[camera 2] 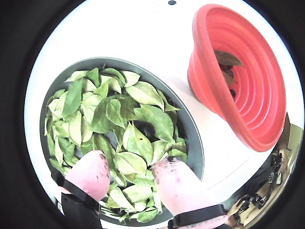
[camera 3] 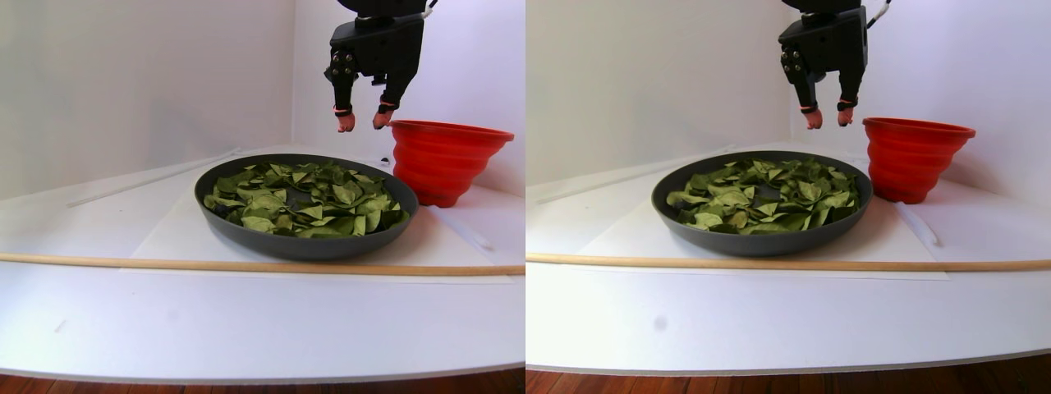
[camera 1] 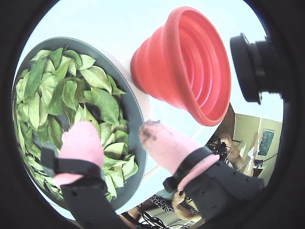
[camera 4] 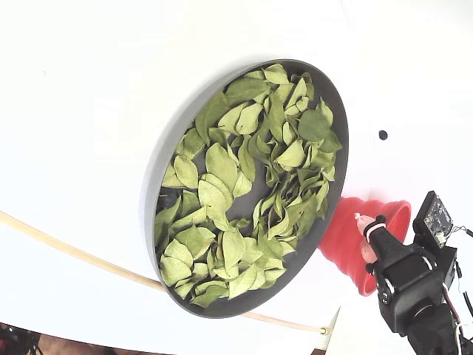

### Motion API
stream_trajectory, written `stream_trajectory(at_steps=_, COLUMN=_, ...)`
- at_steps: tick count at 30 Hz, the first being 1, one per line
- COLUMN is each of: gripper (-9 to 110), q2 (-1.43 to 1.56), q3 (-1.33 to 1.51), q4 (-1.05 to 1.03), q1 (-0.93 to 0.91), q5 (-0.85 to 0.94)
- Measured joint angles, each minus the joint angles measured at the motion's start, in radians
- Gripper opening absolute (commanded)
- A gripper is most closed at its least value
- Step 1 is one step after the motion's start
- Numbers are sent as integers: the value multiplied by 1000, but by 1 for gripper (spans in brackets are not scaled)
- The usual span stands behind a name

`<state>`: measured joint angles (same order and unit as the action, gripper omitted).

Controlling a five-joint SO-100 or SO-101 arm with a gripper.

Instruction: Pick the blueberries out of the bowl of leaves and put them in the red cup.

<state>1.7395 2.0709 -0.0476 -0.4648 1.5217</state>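
The dark grey bowl (camera 2: 192, 131) is full of green leaves (camera 2: 119, 114); I see no blueberries among them. To its right in both wrist views stands the red cup (camera 2: 252, 109), with a leaf and two small dark round blueberries (camera 2: 232, 93) inside. My gripper (camera 1: 116, 131) has pink fingertips (camera 1: 81, 140). It hangs open and empty above the bowl's rim on the cup's side. In the stereo pair view the gripper (camera 3: 359, 121) is well above the bowl (camera 3: 304, 245), just left of the cup (camera 3: 439, 160). In the fixed view the gripper (camera 4: 363, 233) is over the cup (camera 4: 341, 240).
A thin wooden stick (camera 3: 246, 264) lies across the white table in front of the bowl. A flat black dot (camera 4: 382, 134) marks the table beyond the bowl. White walls stand close behind the cup.
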Motion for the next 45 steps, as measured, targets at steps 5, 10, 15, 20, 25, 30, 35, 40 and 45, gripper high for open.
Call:
stream_trajectory(at_steps=5, gripper=17, q2=-44, q3=5, q4=34, q1=0, q5=0)
stream_trajectory(at_steps=10, gripper=17, q2=-87, q3=5, q4=69, q1=0, q5=0)
stream_trajectory(at_steps=15, gripper=18, q2=-133, q3=5, q4=106, q1=0, q5=-18)
stream_trajectory(at_steps=20, gripper=18, q2=-187, q3=5, q4=140, q1=0, q5=-18)
stream_trajectory(at_steps=25, gripper=18, q2=-235, q3=3, q4=172, q1=0, q5=-18)
stream_trajectory(at_steps=30, gripper=18, q2=-276, q3=-18, q4=196, q1=0, q5=-32)
stream_trajectory(at_steps=35, gripper=18, q2=-324, q3=-43, q4=224, q1=0, q5=-32)
stream_trajectory(at_steps=40, gripper=18, q2=-354, q3=-63, q4=236, q1=0, q5=-32)
stream_trajectory(at_steps=45, gripper=18, q2=-373, q3=-80, q4=255, q1=0, q5=-32)
